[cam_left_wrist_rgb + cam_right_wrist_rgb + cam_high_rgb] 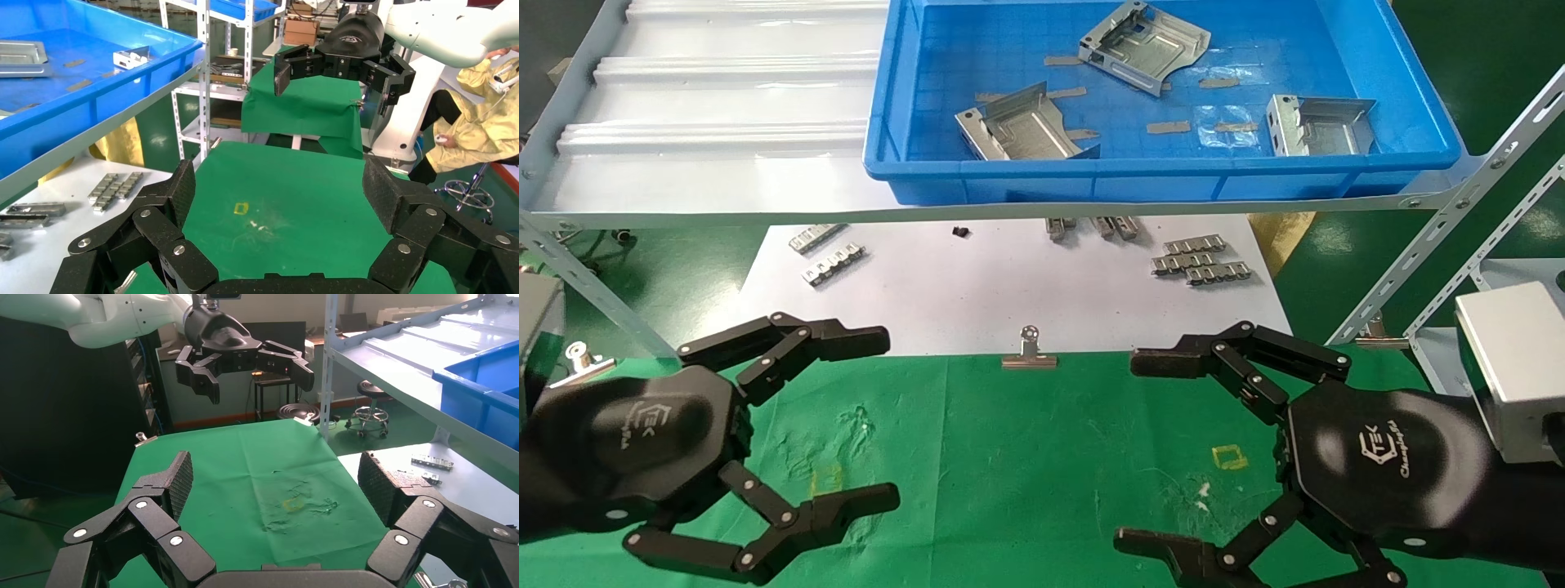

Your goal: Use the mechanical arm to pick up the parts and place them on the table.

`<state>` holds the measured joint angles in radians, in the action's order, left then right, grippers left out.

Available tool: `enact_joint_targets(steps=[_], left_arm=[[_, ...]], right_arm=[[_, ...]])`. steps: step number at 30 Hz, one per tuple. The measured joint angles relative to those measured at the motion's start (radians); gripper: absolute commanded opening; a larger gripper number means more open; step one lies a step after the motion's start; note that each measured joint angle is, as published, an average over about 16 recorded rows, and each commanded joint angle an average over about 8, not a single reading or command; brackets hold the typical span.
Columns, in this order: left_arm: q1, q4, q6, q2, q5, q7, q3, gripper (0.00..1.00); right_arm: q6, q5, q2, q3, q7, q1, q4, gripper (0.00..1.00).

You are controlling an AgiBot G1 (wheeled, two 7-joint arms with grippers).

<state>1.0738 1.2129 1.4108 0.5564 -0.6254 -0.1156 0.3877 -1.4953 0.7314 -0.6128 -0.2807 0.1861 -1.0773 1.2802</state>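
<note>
Three silvery sheet-metal brackets lie in a blue tray (pixel 977 175) on the shelf: one at the back (pixel 1144 45), one at the front left (pixel 1021 126), one at the front right (pixel 1320 124). My left gripper (pixel 887 416) is open and empty above the green cloth table (pixel 1042 457), at its left. My right gripper (pixel 1128 449) is open and empty above the table's right side. Each gripper faces the other: the right one shows in the left wrist view (pixel 333 76), the left one in the right wrist view (pixel 257 376). Both are about level with and in front of the tray.
A pale grey ribbed shelf (pixel 715 122) carries the tray. A white sheet (pixel 1009 286) below it holds small slotted metal strips (pixel 1197 261) and a silver binder clip (pixel 1030 353) at its front edge. Shelf struts (pixel 1442 237) slant down at the right. Yellow square outlines (pixel 1228 456) mark the cloth.
</note>
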Motion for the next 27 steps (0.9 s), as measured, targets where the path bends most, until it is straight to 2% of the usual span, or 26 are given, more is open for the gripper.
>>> enact_joint_targets(steps=[21, 22, 27], left_arm=[[0.0, 0.0, 0.0, 0.0, 0.0, 0.0, 0.0, 1.0], [0.0, 0.0, 0.0, 0.0, 0.0, 0.0, 0.0, 0.95], [0.0, 0.0, 0.0, 0.0, 0.0, 0.0, 0.0, 0.32]], right_arm=[[0.0, 0.0, 0.0, 0.0, 0.0, 0.0, 0.0, 1.0], [0.0, 0.0, 0.0, 0.0, 0.0, 0.0, 0.0, 1.0], [0.0, 0.0, 0.0, 0.0, 0.0, 0.0, 0.0, 1.0]])
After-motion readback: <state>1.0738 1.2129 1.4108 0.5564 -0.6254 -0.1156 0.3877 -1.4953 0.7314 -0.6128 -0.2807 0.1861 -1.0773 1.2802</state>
